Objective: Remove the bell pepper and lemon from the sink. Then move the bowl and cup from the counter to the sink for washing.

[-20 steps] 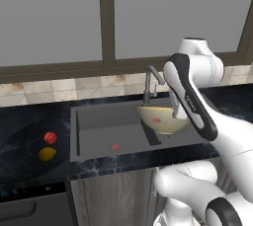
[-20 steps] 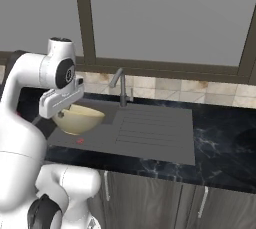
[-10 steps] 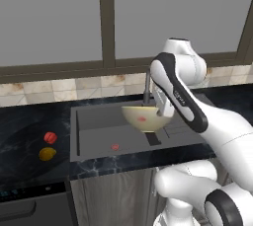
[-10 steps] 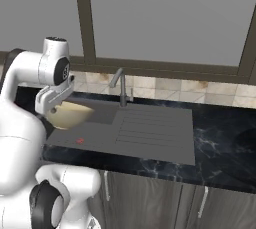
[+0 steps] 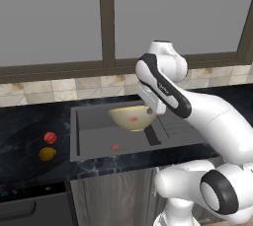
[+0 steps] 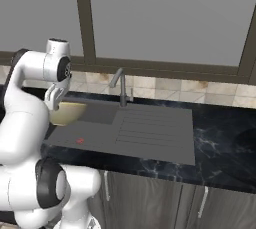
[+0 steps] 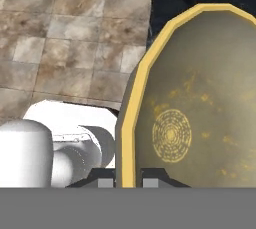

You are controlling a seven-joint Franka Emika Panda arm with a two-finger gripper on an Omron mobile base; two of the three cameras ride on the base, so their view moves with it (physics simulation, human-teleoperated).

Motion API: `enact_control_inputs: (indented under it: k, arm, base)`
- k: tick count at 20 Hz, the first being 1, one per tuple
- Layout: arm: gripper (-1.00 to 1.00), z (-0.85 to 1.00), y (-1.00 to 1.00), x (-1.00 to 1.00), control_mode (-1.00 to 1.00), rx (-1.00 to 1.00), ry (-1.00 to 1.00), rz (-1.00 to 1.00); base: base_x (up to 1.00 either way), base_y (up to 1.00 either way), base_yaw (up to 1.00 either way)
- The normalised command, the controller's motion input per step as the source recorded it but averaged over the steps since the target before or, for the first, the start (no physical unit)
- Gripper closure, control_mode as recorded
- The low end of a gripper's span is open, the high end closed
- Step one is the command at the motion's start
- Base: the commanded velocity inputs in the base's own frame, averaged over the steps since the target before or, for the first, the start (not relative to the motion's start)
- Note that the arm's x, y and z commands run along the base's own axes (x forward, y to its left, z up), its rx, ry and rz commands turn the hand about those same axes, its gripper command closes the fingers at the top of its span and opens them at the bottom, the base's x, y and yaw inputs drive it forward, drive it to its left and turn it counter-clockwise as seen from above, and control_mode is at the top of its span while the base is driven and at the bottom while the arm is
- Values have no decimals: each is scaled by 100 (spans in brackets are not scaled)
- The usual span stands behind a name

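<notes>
My gripper (image 5: 150, 110) is shut on the rim of the golden bowl (image 5: 132, 118), which hangs tilted over the basin of the dark grey sink (image 5: 96, 138). In the hand view the bowl's rim (image 7: 131, 103) runs between my fingertips (image 7: 126, 180), with its inside facing the camera. From the right base view the bowl (image 6: 67, 113) shows behind my arm at the sink's left end. The red bell pepper (image 5: 50, 137) and the lemon (image 5: 47, 154) lie on the black counter (image 5: 20, 131) left of the sink. The cup is out of view.
A thin grey faucet (image 6: 120, 85) stands behind the sink, and the ribbed drainboard (image 6: 150, 130) lies to its right. A reddish drain spot (image 5: 115, 147) marks the basin floor. A tiled backsplash and window run along the back.
The arm has swung the bowl from above the drainboard side leftward, over the middle of the basin. The pepper and lemon have not moved.
</notes>
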Motion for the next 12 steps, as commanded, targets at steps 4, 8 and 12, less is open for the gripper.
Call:
enact_control_inputs:
  k: [4,8,12]
  arm:
    - [100,-29,1,46,-100,0,0,17]
    - [100,-24,2,41,-100,0,-3,13]
    - [100,-20,13,28,-100,2,-9,8]
  base:
    - [0,0,0]
    - [0,0,0]
    - [0,0,0]
